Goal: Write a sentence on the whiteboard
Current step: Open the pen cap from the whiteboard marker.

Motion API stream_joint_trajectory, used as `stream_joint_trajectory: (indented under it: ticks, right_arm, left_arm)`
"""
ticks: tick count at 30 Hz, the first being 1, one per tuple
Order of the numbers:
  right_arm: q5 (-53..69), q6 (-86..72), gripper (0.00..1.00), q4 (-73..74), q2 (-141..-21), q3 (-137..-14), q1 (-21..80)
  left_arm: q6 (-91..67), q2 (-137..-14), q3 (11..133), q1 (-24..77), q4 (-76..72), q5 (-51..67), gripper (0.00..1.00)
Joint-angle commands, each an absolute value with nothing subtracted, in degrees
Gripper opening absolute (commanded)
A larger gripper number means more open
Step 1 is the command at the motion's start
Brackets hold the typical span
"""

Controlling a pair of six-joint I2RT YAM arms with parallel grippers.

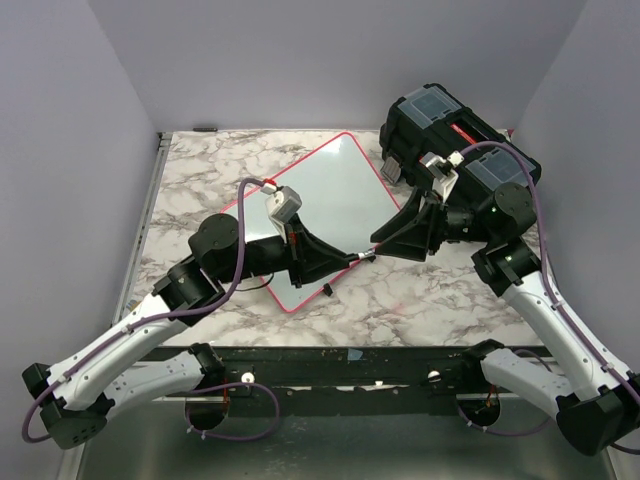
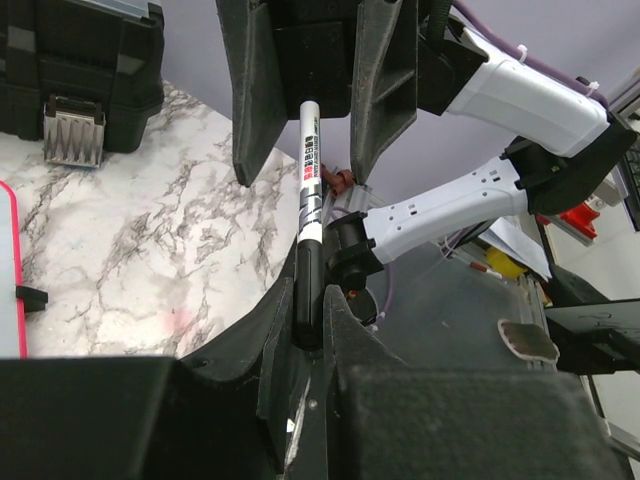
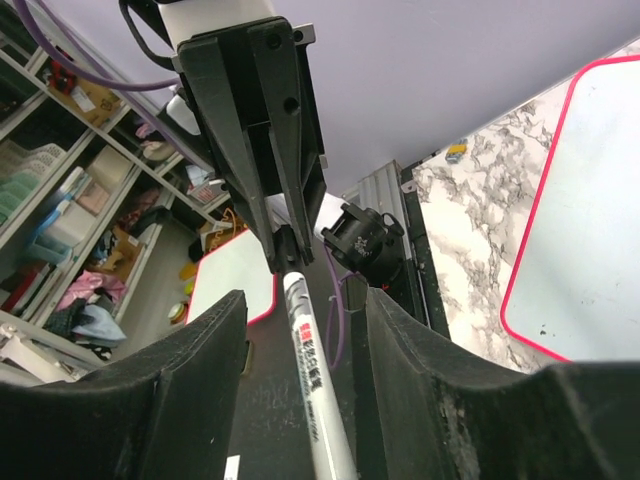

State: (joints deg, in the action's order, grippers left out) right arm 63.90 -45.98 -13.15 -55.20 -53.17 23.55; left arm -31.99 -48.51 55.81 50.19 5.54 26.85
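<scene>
Left gripper [image 2: 308,320] clamped on marker's [image 2: 311,200] black end; right gripper [image 3: 305,300] jaws part-way apart, straddling the white end, gaps on both sides; whiteboard [image 1: 330,200] flat on table [image 1: 420,300], centre, just left of them; toolbox [image 1: 440,125] far right.

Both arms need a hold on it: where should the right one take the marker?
Grip the marker's bare white barrel, coming end-on from the side opposite the left pincer, which already clamps the black end. The barrel lies straight between the right pincer's open fingers, so they can close squarely across it.
</scene>
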Motion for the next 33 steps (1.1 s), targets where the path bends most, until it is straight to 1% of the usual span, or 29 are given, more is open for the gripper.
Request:
stream_joint_trajectory:
  ticks: [1, 6, 16, 24, 33]
  right_arm:
    - [66.0, -45.8, 0.52, -11.9, -55.3, -54.7, 23.7]
    - [66.9, -46.4, 0.49, -12.3, -55.6, -54.7, 23.8]
    - [67.9, -46.0, 0.48, -11.8, -56.2, -54.9, 24.4]
    - [67.2, -46.5, 0.45, -12.3, -56.7, -55.1, 24.6]
    - [67.5, -46.5, 0.35, -12.4, -57.0, -55.2, 25.0]
  left_arm:
    - [-30.2, -50.5, 58.6, 49.8, 6.1, 28.8, 0.00]
    - [-29.1, -52.1, 60.1, 49.5, 6.9, 30.0, 0.00]
    - [-26.9, -54.0, 63.1, 48.1, 9.7, 32.5, 0.00]
    - [-26.9, -55.0, 62.6, 47.6, 9.2, 33.6, 0.00]
    - [-26.4, -55.8, 62.7, 46.7, 9.1, 34.9, 0.00]
